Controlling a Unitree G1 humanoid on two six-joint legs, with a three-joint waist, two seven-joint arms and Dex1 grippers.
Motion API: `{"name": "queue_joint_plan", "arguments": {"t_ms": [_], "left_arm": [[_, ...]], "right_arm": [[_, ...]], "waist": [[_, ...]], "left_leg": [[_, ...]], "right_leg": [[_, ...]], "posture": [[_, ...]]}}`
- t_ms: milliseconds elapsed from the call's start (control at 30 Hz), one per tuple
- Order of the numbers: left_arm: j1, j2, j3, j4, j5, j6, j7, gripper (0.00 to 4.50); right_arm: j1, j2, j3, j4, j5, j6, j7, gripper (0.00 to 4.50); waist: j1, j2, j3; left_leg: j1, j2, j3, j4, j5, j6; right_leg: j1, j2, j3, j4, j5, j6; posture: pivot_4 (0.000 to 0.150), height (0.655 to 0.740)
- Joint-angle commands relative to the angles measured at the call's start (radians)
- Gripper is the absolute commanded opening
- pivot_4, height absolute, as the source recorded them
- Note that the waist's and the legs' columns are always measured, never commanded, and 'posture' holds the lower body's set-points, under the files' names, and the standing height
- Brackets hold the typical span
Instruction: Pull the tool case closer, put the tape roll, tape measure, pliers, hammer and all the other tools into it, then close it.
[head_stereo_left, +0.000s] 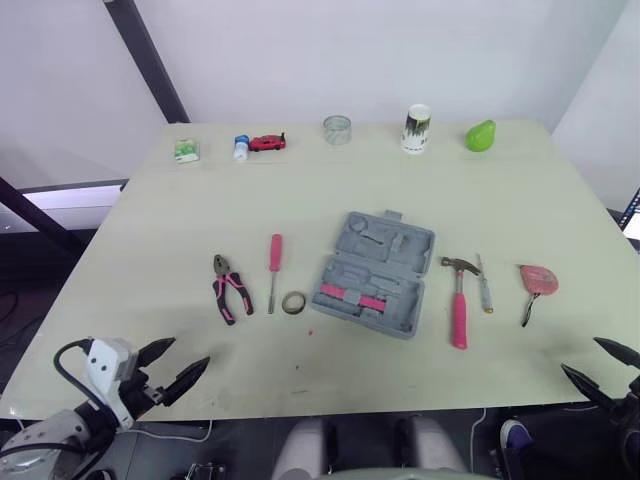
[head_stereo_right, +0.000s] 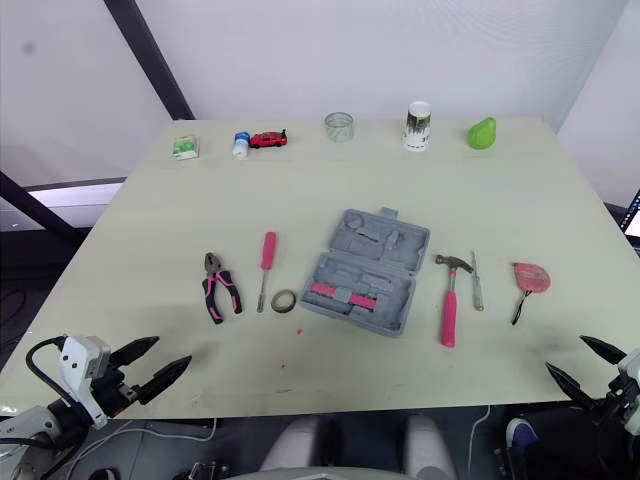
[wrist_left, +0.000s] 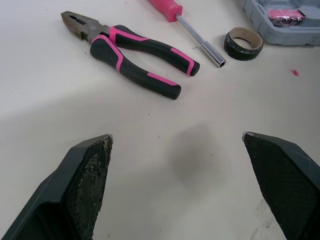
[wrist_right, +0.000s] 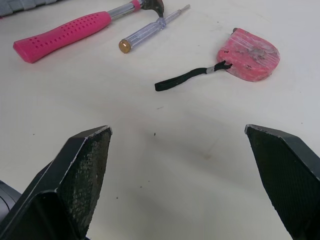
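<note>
The case (head_stereo_left: 375, 272) lies open mid-table (head_stereo_left: 300, 200), with the pliers (head_stereo_left: 228, 290), screwdriver (head_stereo_left: 274, 265) and tape roll (head_stereo_left: 293, 303) to its left. To its right lie the hammer (head_stereo_left: 458, 300), a thin tester (head_stereo_left: 484, 285) and the tape measure (head_stereo_left: 538, 279). The left gripper (head_stereo_left: 190, 352) and right gripper (head_stereo_left: 580, 354) hang at the near edge, jaws wide and holding nothing.

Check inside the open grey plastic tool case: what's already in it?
The grey plastic tool case holds one pink-and-grey item in its near half; other moulded recesses look empty. What that item is, or covers, cannot be told.
</note>
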Motion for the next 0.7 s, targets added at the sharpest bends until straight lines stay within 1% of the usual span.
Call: {"name": "queue_joint_plan", "arguments": {"t_ms": [33,433,600,700], "left_arm": [[-0.012,0.012,0.027,0.003,-0.008,-0.005,-0.001,4.46],[-0.042,0.024,0.028,0.01,-0.029,0.051,-0.013,4.46],[-0.097,0.061,0.017,0.003,-0.034,0.108,-0.017,4.46],[-0.165,0.077,-0.024,-0.008,-0.038,0.149,-0.018,4.46]], "right_arm": [[0.012,-0.011,-0.033,-0.045,0.014,0.013,-0.004,4.5],[0.039,0.01,-0.026,-0.157,0.006,0.075,-0.058,4.5],[0.067,-0.002,0.009,-0.339,0.017,0.244,-0.12,4.5],[0.029,0.005,0.037,-0.435,0.001,0.313,-0.178,4.5]], "waist": [[0.0,0.0,0.0],[0.0,0.0,0.0],[0.001,0.0,0.0],[0.002,0.0,0.0]], "left_leg": [[0.0,0.0,0.0,0.0,0.0,0.0],[0.0,0.0,0.0,0.0,0.0,0.0],[0.0,0.0,0.0,0.0,0.0,0.0],[0.0,0.0,-0.001,0.0,0.0,0.0]], "right_leg": [[0.0,0.0,0.0,0.0,0.0,0.0],[0.0,0.0,0.0,0.0,0.0,0.0],[0.0,0.0,0.0,0.0,0.0,0.0],[0.0,0.0,0.0,0.0,0.0,0.0]], "posture": [[0.15,0.74],[0.15,0.74],[0.15,0.74],[0.15,0.74]]}}
